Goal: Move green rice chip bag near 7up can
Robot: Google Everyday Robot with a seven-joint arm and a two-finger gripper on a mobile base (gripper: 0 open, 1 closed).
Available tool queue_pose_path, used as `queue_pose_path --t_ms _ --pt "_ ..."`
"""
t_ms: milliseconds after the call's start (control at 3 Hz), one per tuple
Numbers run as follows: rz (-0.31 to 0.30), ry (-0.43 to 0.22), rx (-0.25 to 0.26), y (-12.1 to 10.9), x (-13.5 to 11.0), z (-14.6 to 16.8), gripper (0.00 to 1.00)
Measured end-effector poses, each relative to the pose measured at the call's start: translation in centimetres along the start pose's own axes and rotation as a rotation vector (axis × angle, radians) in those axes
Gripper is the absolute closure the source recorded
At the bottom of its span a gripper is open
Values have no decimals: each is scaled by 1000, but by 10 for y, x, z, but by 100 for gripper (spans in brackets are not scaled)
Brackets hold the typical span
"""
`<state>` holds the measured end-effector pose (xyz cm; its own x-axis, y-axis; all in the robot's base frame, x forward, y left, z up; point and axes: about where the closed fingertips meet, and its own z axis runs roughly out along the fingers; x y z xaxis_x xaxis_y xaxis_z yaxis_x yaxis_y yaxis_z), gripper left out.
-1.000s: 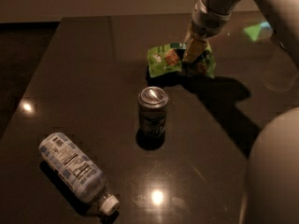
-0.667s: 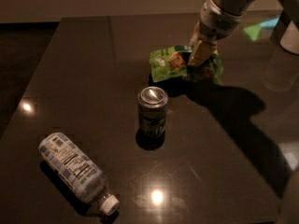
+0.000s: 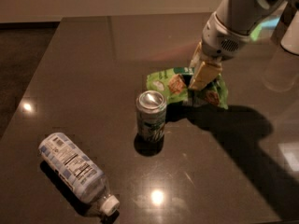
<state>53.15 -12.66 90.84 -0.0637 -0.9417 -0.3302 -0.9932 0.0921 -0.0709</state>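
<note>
Dark and shiny, the desk [image 3: 88,55] fills most of the camera view, with a pale wall behind it. Little spots of light shine on its top. A white arm [image 3: 238,17] comes in from the top right. Its end effector [image 3: 202,80] points down and is opening at the middle of the green chip bag [image 3: 169,83]. The bag is crumpled and sits just behind the can [image 3: 151,115], a bit to the right. The can stands upright with its silver top showing. A clear bottle [image 3: 74,171] with a white cap lies on its side at the front left, well apart from the can.
</note>
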Motion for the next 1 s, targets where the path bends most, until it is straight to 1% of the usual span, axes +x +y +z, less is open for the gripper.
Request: queue_pose_path --t_ms 333,667,1000 --pt "9 2 -45 30 -6 18 59" --pt "12 -2 -72 49 -14 33 36" --pt "10 -2 -71 49 -14 34 13"
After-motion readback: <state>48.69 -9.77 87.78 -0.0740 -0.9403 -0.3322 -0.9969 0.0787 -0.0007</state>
